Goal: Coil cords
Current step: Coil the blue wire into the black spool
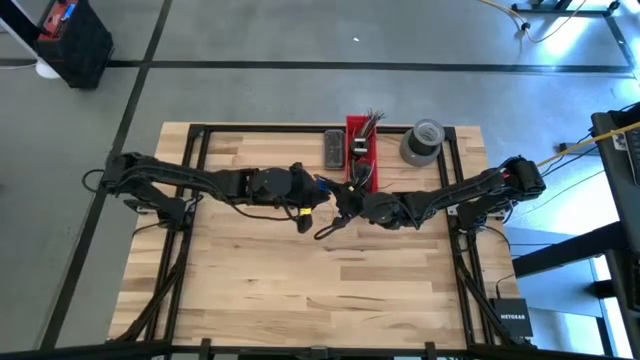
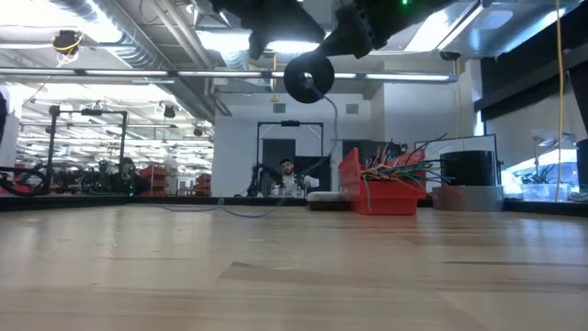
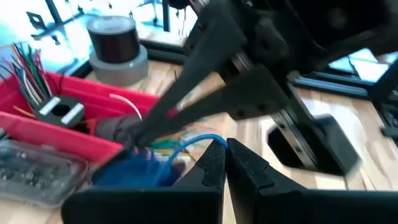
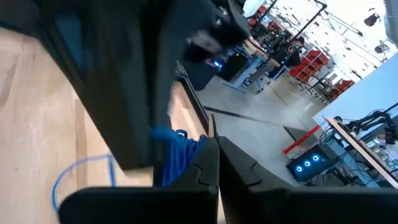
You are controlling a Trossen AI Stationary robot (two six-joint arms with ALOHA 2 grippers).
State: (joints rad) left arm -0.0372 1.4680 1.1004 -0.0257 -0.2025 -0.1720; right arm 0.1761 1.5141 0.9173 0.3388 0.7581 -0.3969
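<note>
The left end effector (image 3: pixel 225 163) has its fingers pressed together beside the blue cords (image 3: pixel 140 168). The right end effector (image 4: pixel 217 165) is likewise closed, touching the cords (image 4: pixel 177 152). Both meet above the tabletop (image 1: pixel 300 280), just beside the red bin (image 1: pixel 362 150).

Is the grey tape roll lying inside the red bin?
No, the tape roll stands on the table beside the red bin, to its right in the high view.

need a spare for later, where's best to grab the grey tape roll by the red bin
Lift off the black roll on top first, then take the grey tape roll from above, one finger in its centre hole and one outside the wall. It lies flat at the table's far edge, apart from the red bin, but the black roll covers its hole and most of its rim.
</note>
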